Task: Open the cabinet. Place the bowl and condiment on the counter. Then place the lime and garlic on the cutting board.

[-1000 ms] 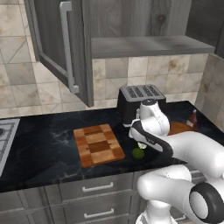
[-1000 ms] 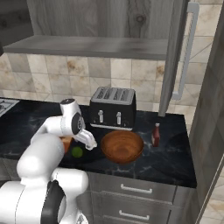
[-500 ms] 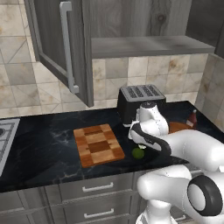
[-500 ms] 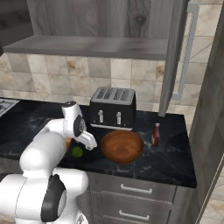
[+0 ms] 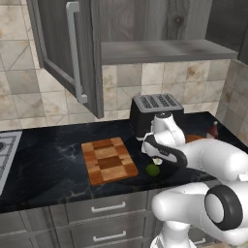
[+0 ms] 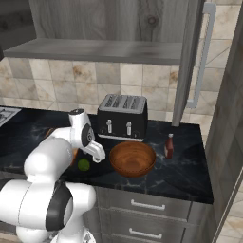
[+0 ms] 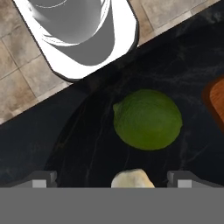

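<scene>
The lime lies on the black counter, just right of the checkered cutting board. The white garlic sits close beside it, between my fingertips. My gripper hangs open right over the two and holds nothing. From the base views, the gripper hovers over the lime and garlic. The wooden bowl and condiment bottle stand on the counter to the right. The cabinet door stands open.
A black toaster stands against the tiled wall behind the bowl. The other cabinet door juts out at the right. A stove corner shows at far left. Grey drawers run under the counter edge.
The hand has shifted only slightly over the lime and garlic. The jaws have stayed open and nothing on the counter has moved.
</scene>
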Available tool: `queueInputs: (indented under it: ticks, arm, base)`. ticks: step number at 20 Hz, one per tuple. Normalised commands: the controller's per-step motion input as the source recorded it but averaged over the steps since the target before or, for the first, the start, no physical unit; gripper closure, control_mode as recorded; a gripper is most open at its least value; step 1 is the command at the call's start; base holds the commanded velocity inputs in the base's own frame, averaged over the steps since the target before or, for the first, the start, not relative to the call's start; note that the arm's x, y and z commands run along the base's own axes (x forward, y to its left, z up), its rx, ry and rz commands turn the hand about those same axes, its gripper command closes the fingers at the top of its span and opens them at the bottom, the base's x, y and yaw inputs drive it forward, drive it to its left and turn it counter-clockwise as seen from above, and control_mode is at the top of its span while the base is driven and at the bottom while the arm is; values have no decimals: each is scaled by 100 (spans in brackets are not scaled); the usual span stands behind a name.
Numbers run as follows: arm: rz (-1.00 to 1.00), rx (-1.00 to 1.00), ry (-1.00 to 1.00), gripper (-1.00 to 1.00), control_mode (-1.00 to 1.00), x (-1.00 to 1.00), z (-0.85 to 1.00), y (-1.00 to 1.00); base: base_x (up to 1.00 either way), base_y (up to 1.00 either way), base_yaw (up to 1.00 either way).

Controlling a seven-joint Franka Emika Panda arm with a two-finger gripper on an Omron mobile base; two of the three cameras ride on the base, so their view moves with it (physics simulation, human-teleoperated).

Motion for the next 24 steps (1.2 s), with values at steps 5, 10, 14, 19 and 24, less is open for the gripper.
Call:
queueInputs:
  ticks: [5, 10, 14, 19, 24]
  arm:
    - [0, 0, 0, -100, -100, 5, -7, 0]
    - [0, 0, 0, -100, -100, 7, -6, 0]
    - [0, 1, 0, -100, -100, 7, -4, -1]
    - [0, 0, 0, -100, -100, 6, -11, 0]
    - [0, 0, 0, -100, -100, 8, -12, 0]
  base:
    - [0, 0, 0]
    - [0, 0, 0]
    - [0, 0, 0]
    - [0, 0, 0]
    - [0, 0, 0]
